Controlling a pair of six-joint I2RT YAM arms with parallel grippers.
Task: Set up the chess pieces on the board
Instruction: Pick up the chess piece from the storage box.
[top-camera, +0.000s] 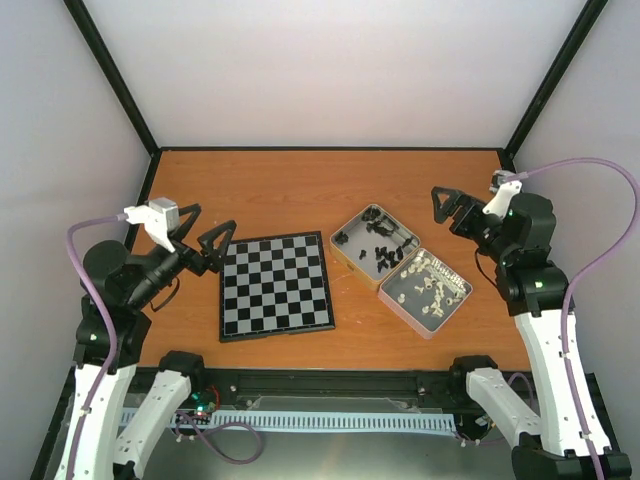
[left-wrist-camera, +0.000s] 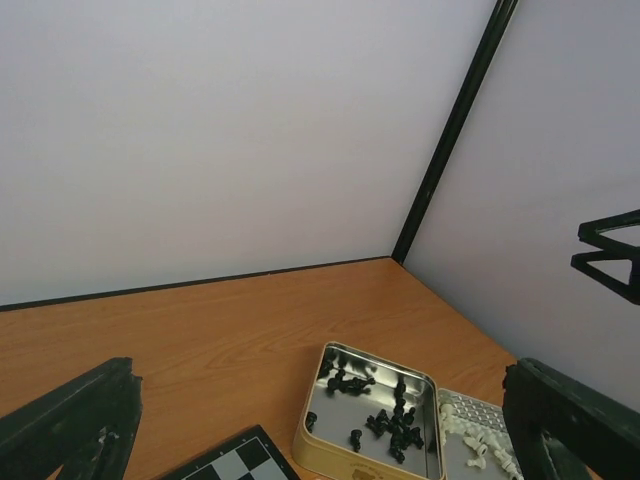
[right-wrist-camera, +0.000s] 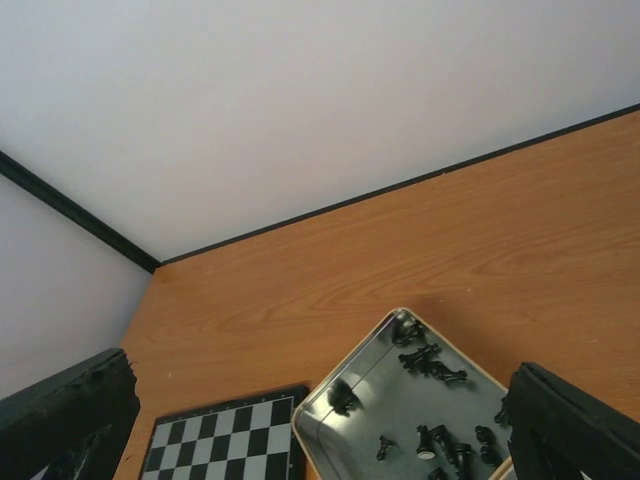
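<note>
Nearest the lens, the left arm (top-camera: 95, 390) and right arm (top-camera: 550, 350) rise from the near edge of the orange-brown table (top-camera: 300, 190). The board (top-camera: 276, 285) lies flat left of the table's middle, slightly turned. To its right are two shallow silver tins, touching along one side. The far tin (top-camera: 358, 248), just beside the board's right edge, holds the black chess pieces (top-camera: 385, 250) in a loose scatter, most lying on their sides. The near tin (top-camera: 430, 322) holds the cream-white pieces (top-camera: 428, 282) in a heap. The left gripper (top-camera: 203, 232) hangs by the board's far left corner, jaws spread wide with nothing between them. The right gripper (top-camera: 450, 212) is raised right of the tins, likewise wide open and holding nothing.
</note>
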